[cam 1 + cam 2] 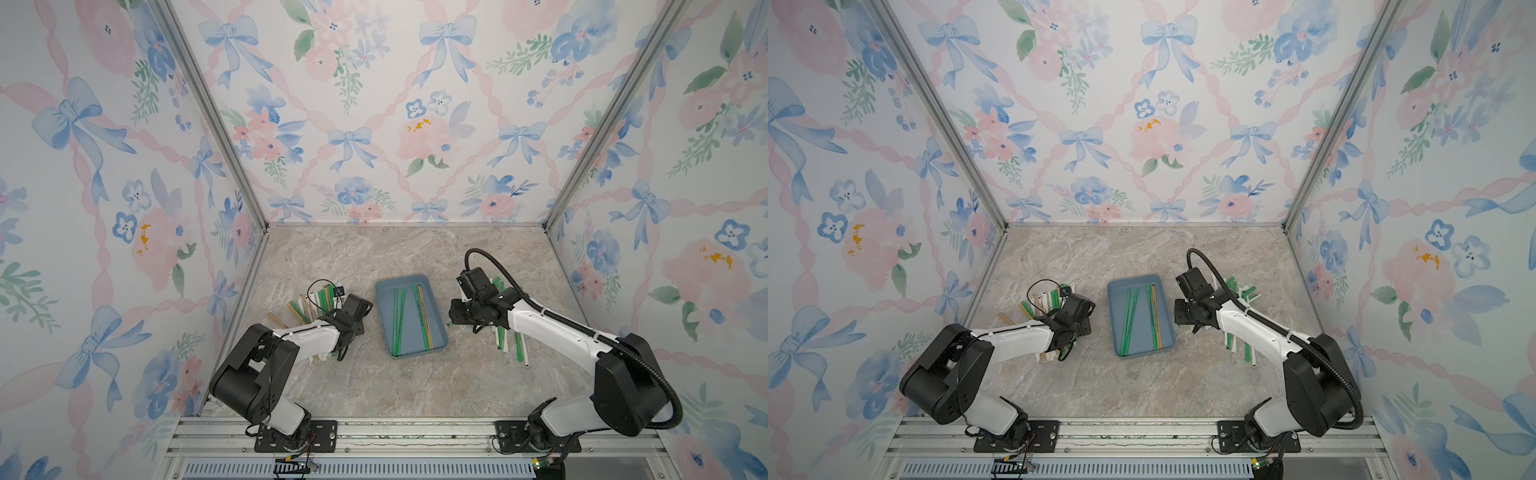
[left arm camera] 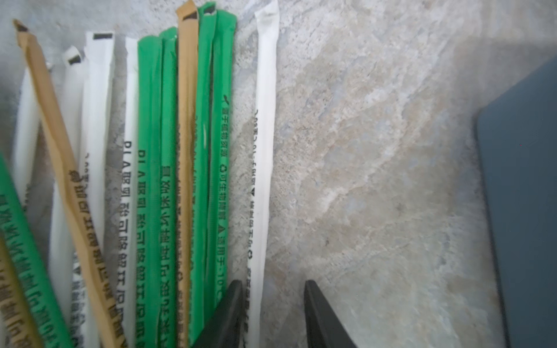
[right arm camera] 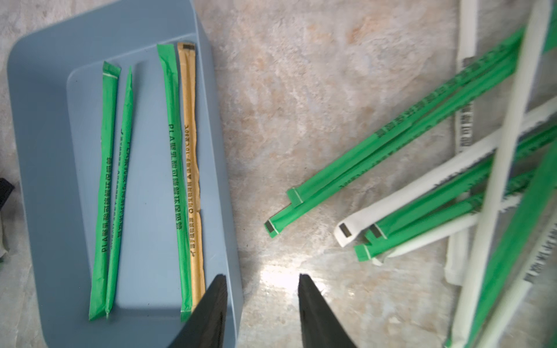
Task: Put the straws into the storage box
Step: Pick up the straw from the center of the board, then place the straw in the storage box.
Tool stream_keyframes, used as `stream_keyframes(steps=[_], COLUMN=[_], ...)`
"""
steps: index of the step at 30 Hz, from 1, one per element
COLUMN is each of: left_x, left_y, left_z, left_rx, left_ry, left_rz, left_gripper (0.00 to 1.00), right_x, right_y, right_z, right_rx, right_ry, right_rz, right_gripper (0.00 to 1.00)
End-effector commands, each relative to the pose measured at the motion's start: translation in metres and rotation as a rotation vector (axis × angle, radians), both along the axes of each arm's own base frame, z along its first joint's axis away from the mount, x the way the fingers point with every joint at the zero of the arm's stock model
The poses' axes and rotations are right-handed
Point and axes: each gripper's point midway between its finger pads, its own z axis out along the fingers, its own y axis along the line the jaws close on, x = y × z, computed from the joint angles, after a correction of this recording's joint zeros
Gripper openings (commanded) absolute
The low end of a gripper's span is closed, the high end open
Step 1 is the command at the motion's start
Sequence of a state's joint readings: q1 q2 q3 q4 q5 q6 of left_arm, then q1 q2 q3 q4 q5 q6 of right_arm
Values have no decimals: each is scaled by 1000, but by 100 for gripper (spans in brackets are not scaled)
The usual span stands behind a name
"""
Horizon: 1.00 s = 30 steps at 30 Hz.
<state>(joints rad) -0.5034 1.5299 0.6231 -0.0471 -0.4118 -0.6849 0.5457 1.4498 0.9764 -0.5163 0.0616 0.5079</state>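
Filling the box (image 1: 411, 332): I think I have only just begun.
Box place: on the table (image 1: 415, 386), between my two arms.
Done: four straws (image 3: 173, 168) lie inside the box, three green and one brown.
Left to do: one pile (image 1: 320, 299) lies on the table left of the box, another pile (image 1: 505, 340) lies right of the box.
Left claw (image 2: 272, 283): open, with a white straw (image 2: 263, 150) between its fingers, not pinched yet.
Right claw (image 3: 262, 275): open and holding nothing, by the box's right edge.
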Motion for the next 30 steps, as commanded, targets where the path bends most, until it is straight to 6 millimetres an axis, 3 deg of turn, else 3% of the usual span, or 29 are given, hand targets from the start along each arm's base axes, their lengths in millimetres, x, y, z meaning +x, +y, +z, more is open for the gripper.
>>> stream_keyframes(steps=[1,12,16,20,21,24,27,30], left_x=[-4,-5,-1,0,7,4,-5,-15], left_y=[0,-11,-28,-50,-61,-84,-110,-133], left_z=[-8,-8,6,28,45,67,80,81], left_rx=[10,-21,-44,-105,-140,-212,-281,-340], left_ry=[39,46,10,-44,-84,-131,-145,-125], left_rz=[-10,-40,-77,-114,-124,-152,-189,-216], left_gripper=[31,1,0,0,0,0,0,0], right_x=[-4,-8,-11,-14,-15,-13,-11,-8], right_y=[-22,-81,-100,-110,-113,-119,-126,-129], right_z=[1,5,5,5,4,3,-3,-9], right_rx=[-41,-61,-63,-61,-63,-70,-79,-82], right_ry=[2,-7,-4,-3,-1,-5,-2,4], right_rz=[-24,-145,-185,-206,-212,-223,-238,-244], right_gripper=[42,42,43,43,43,43,43,43])
